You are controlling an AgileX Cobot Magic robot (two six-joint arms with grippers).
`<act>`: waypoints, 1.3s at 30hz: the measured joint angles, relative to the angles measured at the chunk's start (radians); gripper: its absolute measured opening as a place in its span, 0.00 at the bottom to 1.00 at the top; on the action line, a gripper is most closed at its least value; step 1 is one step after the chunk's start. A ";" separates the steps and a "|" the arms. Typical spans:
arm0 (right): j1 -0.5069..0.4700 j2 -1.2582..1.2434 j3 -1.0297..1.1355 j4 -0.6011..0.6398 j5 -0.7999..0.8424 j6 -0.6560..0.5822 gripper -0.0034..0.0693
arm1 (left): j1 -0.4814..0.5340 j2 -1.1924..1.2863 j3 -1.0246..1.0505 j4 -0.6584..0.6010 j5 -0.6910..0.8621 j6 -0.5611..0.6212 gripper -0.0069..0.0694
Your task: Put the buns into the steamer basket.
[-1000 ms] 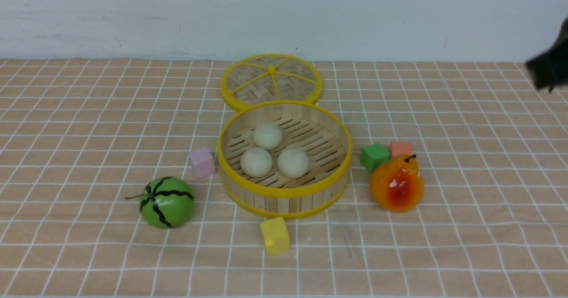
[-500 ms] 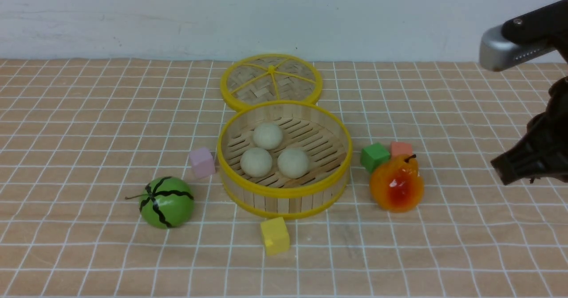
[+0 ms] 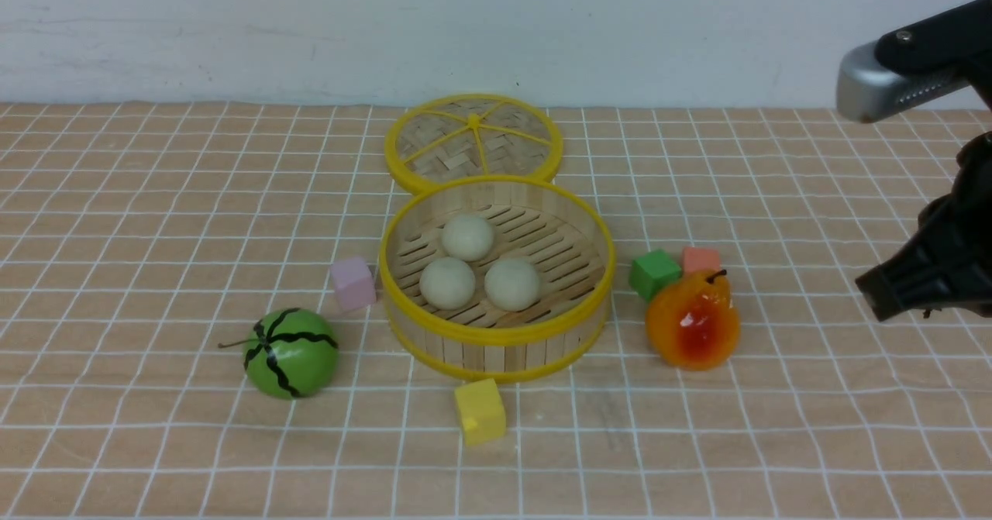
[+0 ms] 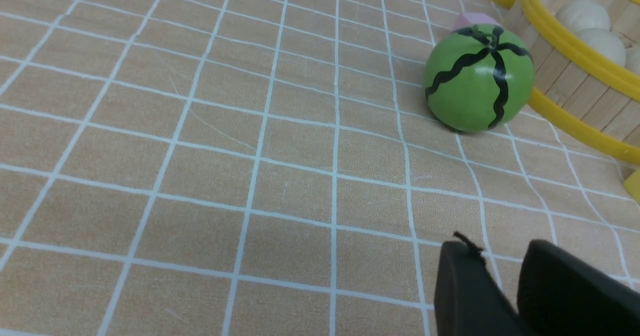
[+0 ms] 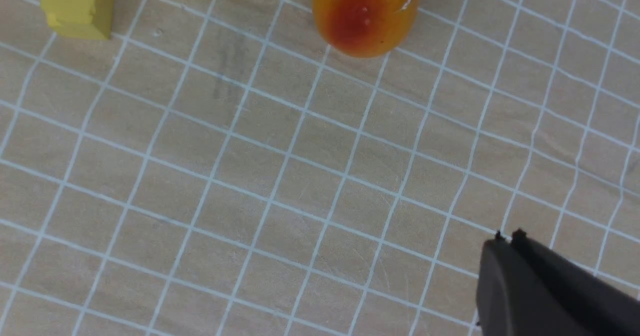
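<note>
Three off-white buns point(image 3: 467, 236) point(image 3: 447, 282) point(image 3: 512, 284) lie together on the slatted floor of the steamer basket point(image 3: 496, 335) at the middle of the cloth. The left wrist view shows all three buns, one cut off by the edge, over the wall of the steamer basket point(image 4: 595, 100). My left gripper point(image 4: 500, 248) hovers over bare cloth short of the melon, open with nothing between its fingers. It is out of the front view. My right gripper point(image 3: 880, 303) point(image 5: 508, 237) hangs at the far right, shut and empty, well clear of the basket.
A green melon toy point(image 3: 291, 352) point(image 4: 479, 78) sits left of the basket, with a pink cube point(image 3: 353, 283) beside it. The woven lid point(image 3: 473, 140) lies behind. An orange pear toy point(image 3: 692, 320) point(image 5: 365, 13), a green cube point(image 3: 655, 272) and a salmon cube point(image 3: 701, 259) stand to the right. A yellow cube point(image 3: 480, 410) point(image 5: 75, 5) sits in front.
My right arm has swung down from the upper right corner to the right edge of the front view, then almost stopped. Buns, basket and toys have not moved.
</note>
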 joint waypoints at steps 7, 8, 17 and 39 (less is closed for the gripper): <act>-0.029 -0.060 0.014 -0.058 -0.074 0.000 0.03 | 0.000 0.000 0.000 0.000 0.000 0.000 0.32; -0.065 -0.104 0.039 -0.048 -0.148 0.000 0.03 | 0.000 0.000 0.000 0.000 0.000 0.000 0.32; -0.373 -0.594 0.575 -0.008 -0.666 0.005 0.03 | 0.000 0.000 0.000 0.000 0.000 0.000 0.34; -0.616 -1.228 1.311 0.126 -0.851 -0.065 0.06 | 0.000 0.000 0.000 0.000 0.000 0.000 0.37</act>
